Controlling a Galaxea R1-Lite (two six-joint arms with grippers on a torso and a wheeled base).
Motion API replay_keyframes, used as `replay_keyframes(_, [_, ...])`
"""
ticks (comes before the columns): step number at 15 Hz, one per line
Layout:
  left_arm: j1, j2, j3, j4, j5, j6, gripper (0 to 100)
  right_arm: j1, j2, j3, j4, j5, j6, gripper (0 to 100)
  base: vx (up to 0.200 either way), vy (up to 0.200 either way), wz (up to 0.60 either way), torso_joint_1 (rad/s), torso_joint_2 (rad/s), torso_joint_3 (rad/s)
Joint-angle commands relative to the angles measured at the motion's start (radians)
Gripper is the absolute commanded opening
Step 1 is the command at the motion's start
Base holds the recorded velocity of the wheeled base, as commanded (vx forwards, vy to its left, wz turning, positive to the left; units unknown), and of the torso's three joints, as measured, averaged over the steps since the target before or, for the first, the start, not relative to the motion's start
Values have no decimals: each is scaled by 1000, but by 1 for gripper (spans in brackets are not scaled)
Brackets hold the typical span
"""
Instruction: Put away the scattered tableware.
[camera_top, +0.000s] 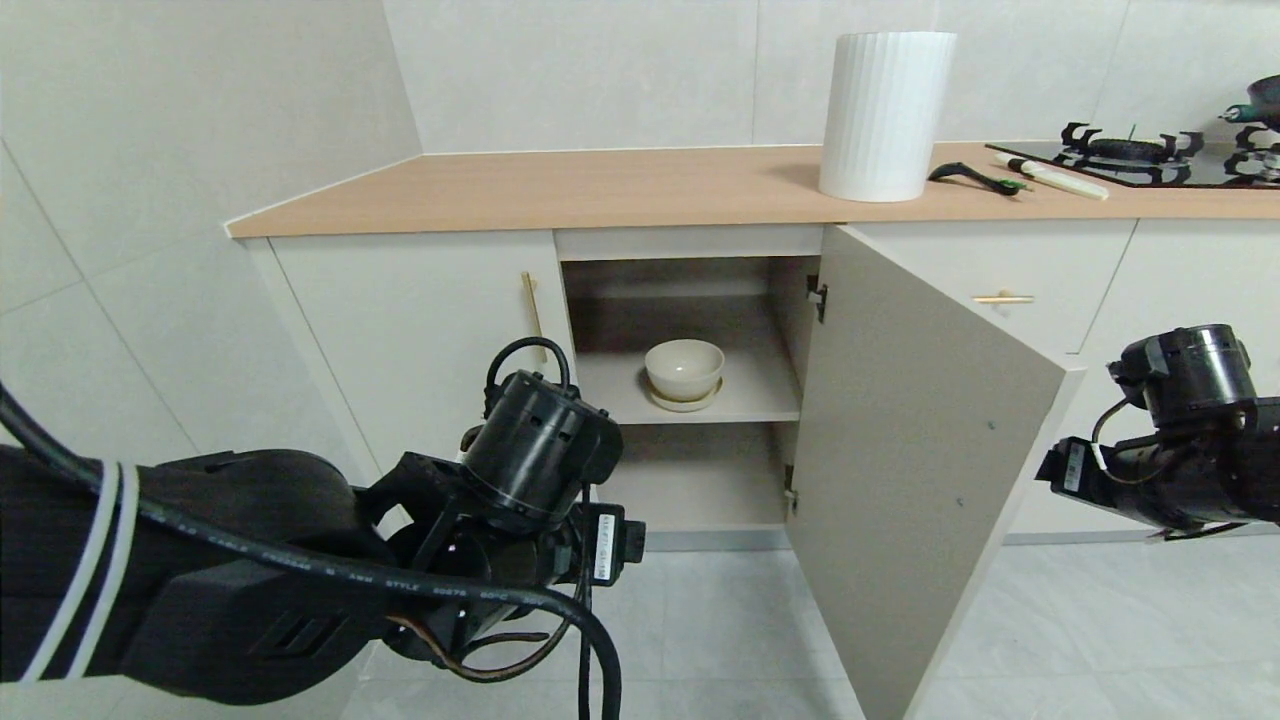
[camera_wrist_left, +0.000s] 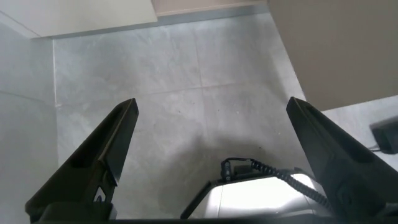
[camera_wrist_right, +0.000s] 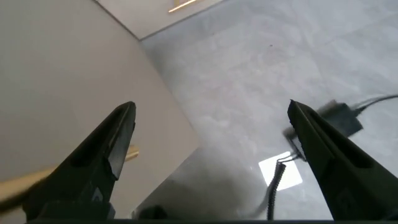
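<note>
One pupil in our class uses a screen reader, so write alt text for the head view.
An open cabinet door reveals a bowl on a saucer on the upper shelf. A white ribbed cylinder stands on the wooden counter; the left arm and right arm sit low in front.

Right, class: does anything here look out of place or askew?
A black utensil and a white utensil lie loose on the counter by the stove. The cabinet door stands open; the bowl inside sits upright.

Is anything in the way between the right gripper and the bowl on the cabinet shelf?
Yes: the open cabinet door stands between the right gripper and the bowl on the shelf.
</note>
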Motion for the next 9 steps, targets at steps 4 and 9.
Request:
replay_keyframes(4, [3, -6, 1, 2, 0, 5, 100, 182, 21, -55, -4, 2, 6, 100, 0, 0, 0, 0, 0, 0])
replay_keyframes(9, [28, -23, 29, 5, 26, 74, 100, 383, 126, -202, -3, -1, 22, 100, 0, 0, 0, 0, 0, 0])
